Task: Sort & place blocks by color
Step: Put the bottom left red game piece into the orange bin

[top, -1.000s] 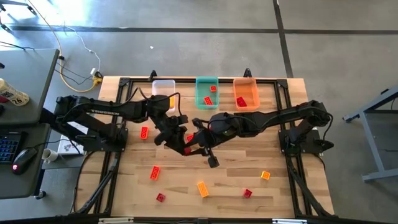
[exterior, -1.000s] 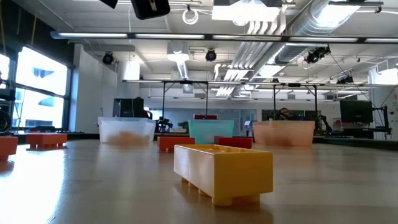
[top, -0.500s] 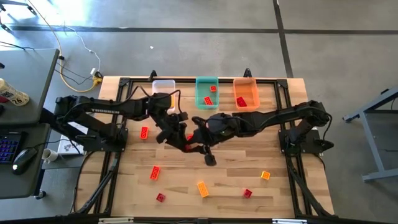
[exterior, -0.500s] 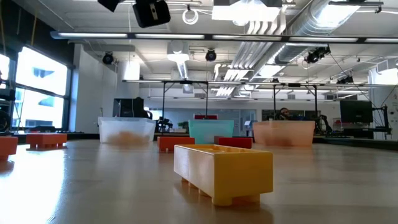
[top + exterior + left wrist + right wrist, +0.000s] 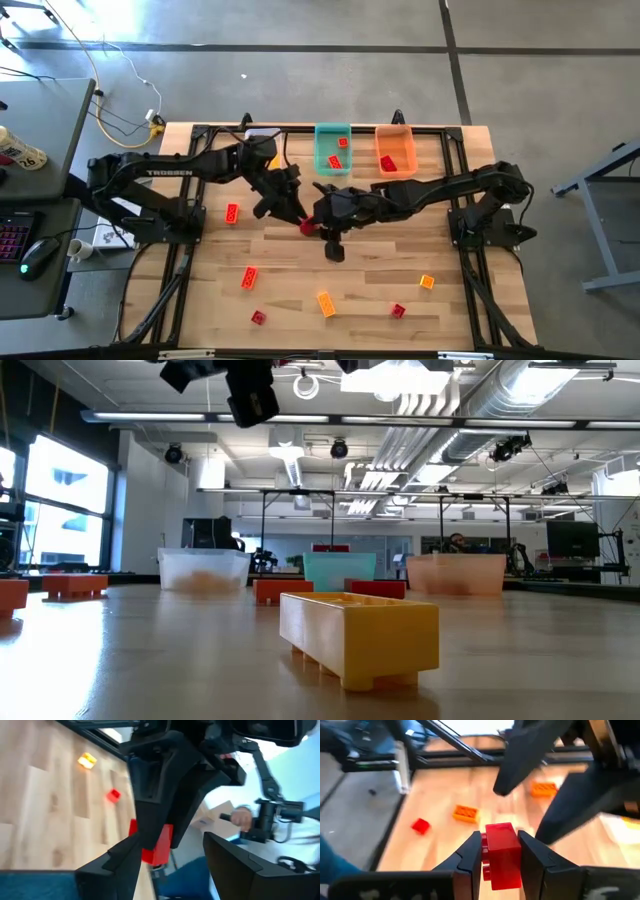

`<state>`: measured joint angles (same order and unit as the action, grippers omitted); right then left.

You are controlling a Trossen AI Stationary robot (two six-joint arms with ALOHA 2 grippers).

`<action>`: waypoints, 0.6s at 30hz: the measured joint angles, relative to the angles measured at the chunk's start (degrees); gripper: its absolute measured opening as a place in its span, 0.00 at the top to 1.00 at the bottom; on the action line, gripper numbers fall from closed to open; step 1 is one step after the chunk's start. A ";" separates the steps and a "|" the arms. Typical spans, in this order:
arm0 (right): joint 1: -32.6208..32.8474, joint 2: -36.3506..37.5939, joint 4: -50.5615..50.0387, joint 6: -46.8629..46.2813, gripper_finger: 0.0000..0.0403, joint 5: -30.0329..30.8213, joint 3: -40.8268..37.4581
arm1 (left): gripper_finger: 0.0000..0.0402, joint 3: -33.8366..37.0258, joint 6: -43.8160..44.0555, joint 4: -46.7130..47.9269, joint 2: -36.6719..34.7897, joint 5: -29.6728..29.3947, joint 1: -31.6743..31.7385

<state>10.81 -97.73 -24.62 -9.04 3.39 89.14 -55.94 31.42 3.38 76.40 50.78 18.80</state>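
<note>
A red block [image 5: 501, 854] hangs in the air over the middle of the table [image 5: 380, 255], with my right gripper [image 5: 312, 224] shut on it. My left gripper [image 5: 287, 200] is open just on the block's far-left side. In the left wrist view the red block [image 5: 158, 846] shows between its spread fingers, close to one of them. Several red and orange blocks lie flat on the table, among them a red one [image 5: 232, 212], an orange one [image 5: 326, 303] and another red one [image 5: 398, 311]. A yellow block [image 5: 358, 635] lies close in the low view. My right gripper pinches the red block by two opposite side faces [image 5: 489, 846] between its two fingers. It comes slanting down from the table's right. The block is lifted clear of the table. My left gripper: I cannot tell whether one finger [image 5: 120, 860] touches the block.
Three bins stand in a row at the far edge: a clear bin [image 5: 266, 134] partly under my left arm, a teal bin [image 5: 322, 160] with red blocks in it, and an orange bin [image 5: 404, 148] with a red one. The near half of the table holds the scattered blocks.
My left gripper has drawn back from the red block toward the table's far edge, and its arm has swung that way. My right gripper has rolled and tipped a little, staying shut on the red block near the table's middle.
</note>
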 joint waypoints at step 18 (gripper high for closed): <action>-6.71 0.11 -20.93 -18.50 0.81 13.05 0.04 | 0.53 0.02 -11.19 4.88 0.04 -10.35 8.53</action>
<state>4.10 -97.62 -45.55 -27.54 16.45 89.19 -55.92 20.23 8.26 76.44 40.43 27.33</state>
